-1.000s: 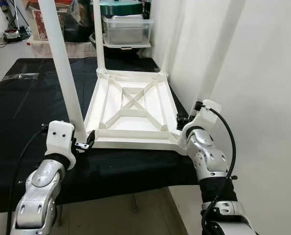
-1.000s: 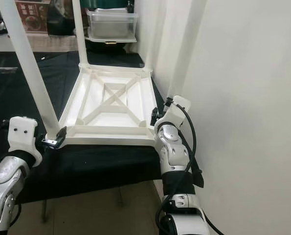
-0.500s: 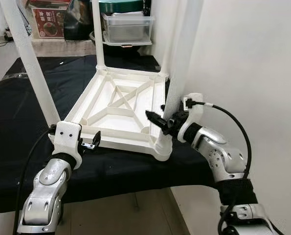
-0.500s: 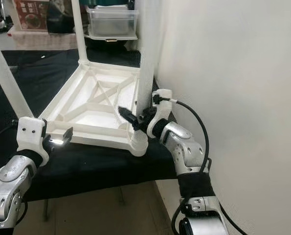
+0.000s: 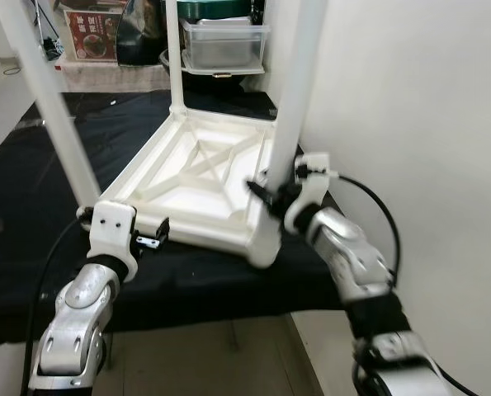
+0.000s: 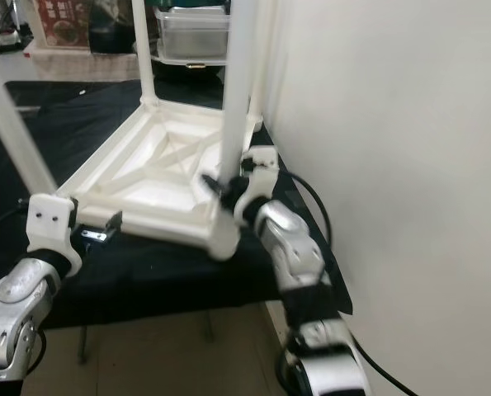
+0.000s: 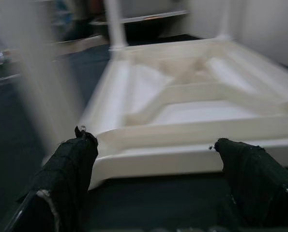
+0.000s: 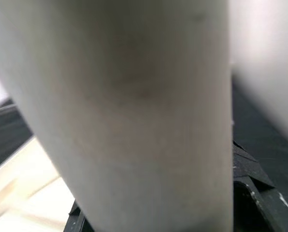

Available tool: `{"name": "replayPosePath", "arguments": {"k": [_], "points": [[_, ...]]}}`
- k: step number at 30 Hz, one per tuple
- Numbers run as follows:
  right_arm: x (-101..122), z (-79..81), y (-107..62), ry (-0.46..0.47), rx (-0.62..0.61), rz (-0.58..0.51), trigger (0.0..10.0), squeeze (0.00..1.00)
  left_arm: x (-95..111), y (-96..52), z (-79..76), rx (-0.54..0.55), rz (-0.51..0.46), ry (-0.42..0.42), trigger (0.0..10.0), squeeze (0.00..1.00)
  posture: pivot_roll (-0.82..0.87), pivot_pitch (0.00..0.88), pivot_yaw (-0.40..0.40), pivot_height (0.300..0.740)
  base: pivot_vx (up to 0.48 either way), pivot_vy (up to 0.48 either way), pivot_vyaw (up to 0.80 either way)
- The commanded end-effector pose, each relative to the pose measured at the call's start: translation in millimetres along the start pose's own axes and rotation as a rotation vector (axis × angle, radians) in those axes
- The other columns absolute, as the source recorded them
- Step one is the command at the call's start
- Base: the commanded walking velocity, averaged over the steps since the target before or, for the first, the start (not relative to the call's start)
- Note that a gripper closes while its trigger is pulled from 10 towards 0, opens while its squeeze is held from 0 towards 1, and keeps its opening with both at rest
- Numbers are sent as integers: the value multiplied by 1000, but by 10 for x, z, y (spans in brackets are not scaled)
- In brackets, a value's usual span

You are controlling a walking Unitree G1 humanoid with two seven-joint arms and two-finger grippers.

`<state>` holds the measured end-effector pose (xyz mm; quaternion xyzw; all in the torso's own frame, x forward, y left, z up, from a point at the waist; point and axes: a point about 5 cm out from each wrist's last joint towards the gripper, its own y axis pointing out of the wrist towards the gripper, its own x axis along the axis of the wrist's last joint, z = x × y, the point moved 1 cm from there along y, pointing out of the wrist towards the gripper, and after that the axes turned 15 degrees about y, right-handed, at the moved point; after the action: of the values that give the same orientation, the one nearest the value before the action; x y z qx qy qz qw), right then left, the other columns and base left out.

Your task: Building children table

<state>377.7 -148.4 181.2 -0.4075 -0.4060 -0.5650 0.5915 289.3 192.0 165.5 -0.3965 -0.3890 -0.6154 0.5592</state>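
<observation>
The tabletop point(image 5: 197, 177) lies upside down on the black cloth point(image 5: 30, 214), just ahead of both my grippers, with legs standing up from its corners. A second ago it sat square to me; now it is turned, and the near right corner has swung in toward my middle. My right gripper point(image 5: 266, 195) came off the outer side and is now clamped around the near right leg point(image 5: 288, 124) low down, just above its socket; in the wrist view the leg sits close between my fingers. I judge I am seating or twisting that leg home. My left gripper point(image 5: 150, 237) hangs slack and spread just short of the near edge, touching nothing, with the near left leg point(image 5: 51, 99) beside it. The wall point(image 5: 418, 124) crowds my right arm. Bins point(image 5: 224, 43) stand well beyond the far edge.
</observation>
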Motion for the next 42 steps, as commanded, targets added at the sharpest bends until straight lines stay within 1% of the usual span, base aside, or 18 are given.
{"name": "replayPosePath", "arguments": {"k": [1,7,8,9,10,14,15,16,21,22,26,30,31,33,34,36,38,42], "points": [[-226,-328,-136,-29,-289,51,0,0,-1,9,-29,-13,-7,11,10000,0,44,0,-95,740,0,0,0],[-340,-231,-332,-28,-438,91,0,0,-3,21,-51,-19,-7,17,10000,0,42,0,-95,740,0,0,0],[-357,-140,-324,-28,-418,102,4824,0,-4,25,-57,-18,-6,20,10000,0,43,0,-96,740,0,0,0],[-357,-140,-324,-28,-418,102,4824,0,-4,25,-57,-18,-6,20,10000,0,43,0,-96,740,0,0,0],[-382,-59,-295,-37,-378,127,10000,0,-5,27,-60,-18,-6,22,10000,0,44,0,-96,740,0,0,0],[-416,-8,-253,-35,-365,142,10000,0,-9,27,-59,-17,-6,23,10000,0,41,0,-98,740,0,0,0],[-397,53,-206,69,-286,131,10000,1000,-14,27,-59,-15,-4,22,10000,0,47,0,-104,740,0,0,0],[-373,84,-181,147,-234,116,10000,1000,-17,25,-58,-14,-4,21,10000,0,48,0,-104,740,0,0,0],[-130,149,-82,186,-106,39,10000,937,-26,27,-59,-10,0,17,10000,0,49,0,-102,740,0,0,0],[0,168,-41,154,-54,6,10000,0,-30,30,-60,-10,2,15,10000,0,44,0,-100,740,0,0,0],[199,198,-5,172,63,-34,10000,0,-35,37,-61,-12,4,11,10000,0,45,0,-100,740,0,0,0],[273,375,-74,79,411,25,10000,0,-38,50,-61,-18,5,9,10000,0,40,0,-90,740,0,0,0],[273,375,-74,79,411,25,10000,0,-38,50,-61,-18,5,9,10000,0,40,0,-90,740,0,0,0],[244,537,-247,-62,722,72,10000,0,-41,59,-66,-27,5,9,10000,0,39,0,-88,740,0,0,0],[244,537,-247,-62,722,72,10000,0,-41,59,-66,-27,5,9,10000,0,39,0,-88,740,0,0,0],[130,653,-418,-139,956,162,10000,0,-45,61,-71,-31,4,10,10000,0,49,0,-90,740,0,0,0],[130,653,-418,-139,956,162,10000,0,-45,61,-71,-31,4,10,10000,0,49,0,-90,740,0,0,0],[-164,729,-523,-226,1152,303,10000,0,-55,48,-66,-33,4,13,10000,0,68,0,-103,740,0,0,0]]}}
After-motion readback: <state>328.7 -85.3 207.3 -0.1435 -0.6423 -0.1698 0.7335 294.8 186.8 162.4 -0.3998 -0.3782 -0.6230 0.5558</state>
